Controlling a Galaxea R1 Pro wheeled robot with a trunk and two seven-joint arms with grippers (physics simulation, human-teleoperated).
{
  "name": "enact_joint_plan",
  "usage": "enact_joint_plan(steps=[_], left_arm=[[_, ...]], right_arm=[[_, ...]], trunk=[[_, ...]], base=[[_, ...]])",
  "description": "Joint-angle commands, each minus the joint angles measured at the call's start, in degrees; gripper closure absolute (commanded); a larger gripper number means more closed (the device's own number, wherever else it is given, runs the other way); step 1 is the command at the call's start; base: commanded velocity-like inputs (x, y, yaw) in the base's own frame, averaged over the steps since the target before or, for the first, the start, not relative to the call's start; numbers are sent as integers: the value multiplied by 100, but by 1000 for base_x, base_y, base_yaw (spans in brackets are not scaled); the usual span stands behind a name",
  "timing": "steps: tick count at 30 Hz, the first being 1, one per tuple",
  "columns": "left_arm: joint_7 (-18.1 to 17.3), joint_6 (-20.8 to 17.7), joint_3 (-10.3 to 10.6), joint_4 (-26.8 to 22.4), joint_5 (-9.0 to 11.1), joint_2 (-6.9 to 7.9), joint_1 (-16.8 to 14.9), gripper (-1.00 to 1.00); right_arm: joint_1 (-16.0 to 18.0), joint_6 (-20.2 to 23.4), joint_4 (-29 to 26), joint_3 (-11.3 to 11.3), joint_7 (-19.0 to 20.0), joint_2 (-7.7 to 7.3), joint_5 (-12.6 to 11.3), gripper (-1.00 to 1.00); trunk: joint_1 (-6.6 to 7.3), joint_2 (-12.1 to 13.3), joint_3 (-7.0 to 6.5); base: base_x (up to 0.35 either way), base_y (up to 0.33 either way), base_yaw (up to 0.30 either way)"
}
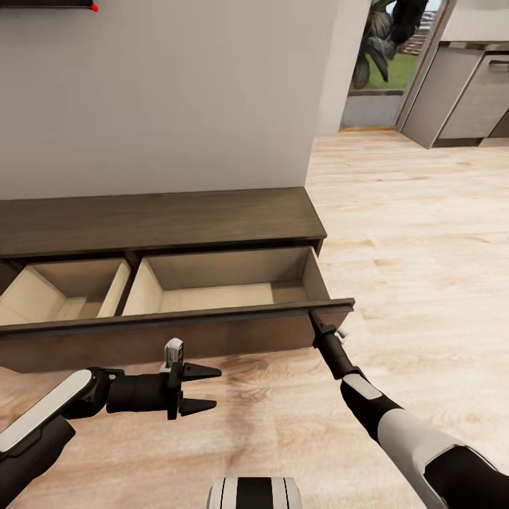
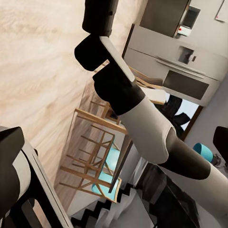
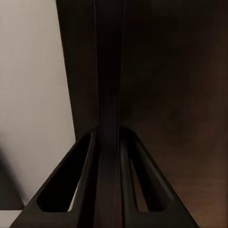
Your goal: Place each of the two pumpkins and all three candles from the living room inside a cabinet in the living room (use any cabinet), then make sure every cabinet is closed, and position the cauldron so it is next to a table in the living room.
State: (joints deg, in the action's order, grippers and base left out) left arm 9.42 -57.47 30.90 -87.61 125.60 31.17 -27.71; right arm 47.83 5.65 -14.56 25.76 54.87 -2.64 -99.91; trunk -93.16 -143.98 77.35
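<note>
Pinching the top edge of the pulled-out drawer front near its right end, our right gripper has its two fingers pressed on either side of the thin dark board, as the right wrist view shows. We see the cabinet standing low against the pale wall, its wide drawer drawn out over the wood floor, both pale compartments bare inside. Our left gripper hangs in front of the drawer front, fingers spread apart and holding nothing.

cabinet against wall, drawer pulled out
</note>
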Motion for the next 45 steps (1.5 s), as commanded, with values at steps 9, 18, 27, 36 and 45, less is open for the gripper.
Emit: enact_joint_plan(steps=[9,18,27,36,45], left_arm=[[51,-1,9,-2,61,4,-6,-100],[51,-1,4,-2,61,4,-6,-100],[51,-1,7,-4,61,0,-6,-100],[51,-1,7,-9,61,2,-6,-100],[51,-1,6,-11,61,2,-6,-100]], right_arm=[[-160,70,-12,431,371,1,7,-100],[-160,85,-12,430,359,1,0,-100],[-160,86,-12,430,358,-2,6,-100],[-160,82,-12,435,341,-8,15,-100],[-160,85,-12,439,340,7,22,-100]], trunk=[[2,-2,5],[2,-2,5],[2,-2,5],[2,-2,5],[2,-2,5]], base=[[-3,0,0],[0,0,0],[-145,0,0],[-250,0,0],[-186,0,0]])
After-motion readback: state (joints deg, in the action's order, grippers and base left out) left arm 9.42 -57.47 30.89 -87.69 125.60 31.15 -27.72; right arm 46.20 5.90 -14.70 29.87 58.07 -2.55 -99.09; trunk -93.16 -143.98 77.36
